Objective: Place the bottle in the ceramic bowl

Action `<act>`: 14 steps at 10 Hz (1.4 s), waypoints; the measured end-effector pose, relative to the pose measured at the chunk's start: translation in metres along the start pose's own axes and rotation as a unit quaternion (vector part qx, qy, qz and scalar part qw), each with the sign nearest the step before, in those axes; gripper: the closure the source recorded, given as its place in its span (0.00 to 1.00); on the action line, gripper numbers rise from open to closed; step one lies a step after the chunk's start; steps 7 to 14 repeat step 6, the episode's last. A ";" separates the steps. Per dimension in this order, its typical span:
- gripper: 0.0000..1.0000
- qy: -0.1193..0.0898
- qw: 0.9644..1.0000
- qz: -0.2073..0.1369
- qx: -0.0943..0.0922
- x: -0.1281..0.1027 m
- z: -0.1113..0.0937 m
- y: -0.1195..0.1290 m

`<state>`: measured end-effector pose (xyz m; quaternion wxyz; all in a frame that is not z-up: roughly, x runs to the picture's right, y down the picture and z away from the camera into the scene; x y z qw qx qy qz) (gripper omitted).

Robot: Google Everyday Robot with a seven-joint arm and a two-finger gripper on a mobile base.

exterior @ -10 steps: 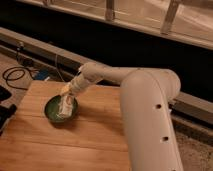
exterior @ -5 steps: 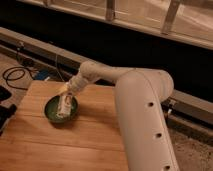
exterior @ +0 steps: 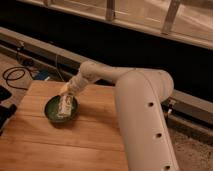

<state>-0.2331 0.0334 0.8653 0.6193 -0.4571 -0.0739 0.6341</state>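
The robot's white arm reaches down-left to its hand [exterior: 66,96], grip state impossible to tell, just above the round green ceramic bowl [exterior: 51,114] on the wooden surface [exterior: 95,135], where the small clear plastic bottle [exterior: 64,106] lies, apparently mid-placement; next, likely lift away.

the desk [exterior: 95,135] was matt plank wood. the ceramic bowl [exterior: 51,114] shone glossy green. the bottle [exterior: 65,105] looked like clear plastic, paper-labelled. the pincer [exterior: 68,93], over the bowl's far rim, seemed smooth pale plastic.
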 end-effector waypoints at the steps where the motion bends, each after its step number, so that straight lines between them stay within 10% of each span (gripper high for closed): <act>1: 0.20 0.000 1.000 0.000 0.000 0.000 0.000 0.000; 14: 0.20 0.001 1.000 0.000 0.000 0.000 0.001 0.001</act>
